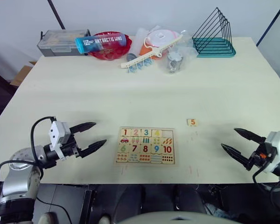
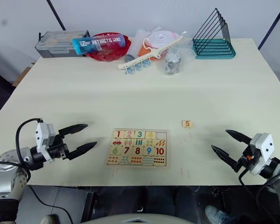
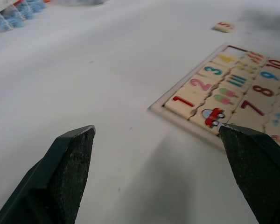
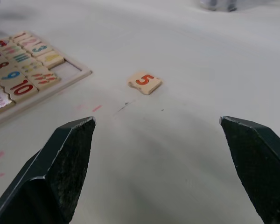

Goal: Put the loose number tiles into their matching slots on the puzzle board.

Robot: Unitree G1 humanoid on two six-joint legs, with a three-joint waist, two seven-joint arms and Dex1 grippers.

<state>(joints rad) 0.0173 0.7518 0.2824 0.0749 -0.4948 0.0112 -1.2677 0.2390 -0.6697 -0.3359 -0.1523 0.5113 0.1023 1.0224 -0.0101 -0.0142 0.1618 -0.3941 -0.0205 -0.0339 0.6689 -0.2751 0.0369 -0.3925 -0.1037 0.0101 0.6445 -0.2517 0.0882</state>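
Note:
The puzzle board (image 1: 145, 145) lies flat near the table's front edge, between my two arms. Tiles 1 to 4 sit in its top row, and the slot (image 1: 168, 133) at the right end of that row is bare. One loose tile, printed with a red 5 (image 1: 192, 122), rests on the table to the right of the board and a little farther back; the same tile (image 4: 145, 82) lies ahead of my right fingers. My left gripper (image 1: 90, 137) is open left of the board, holding nothing. Open and holding nothing as well, my right gripper (image 1: 239, 143) hovers right of the board.
Along the far edge stand a grey box (image 1: 61, 42), a red bowl (image 1: 108, 50) with a blue bottle (image 1: 101, 43) across it, a white rack with blue clips (image 1: 144, 58), an orange-and-white container (image 1: 159, 41), a small wrapped object (image 1: 175, 60) and a teal wire rack (image 1: 215, 37).

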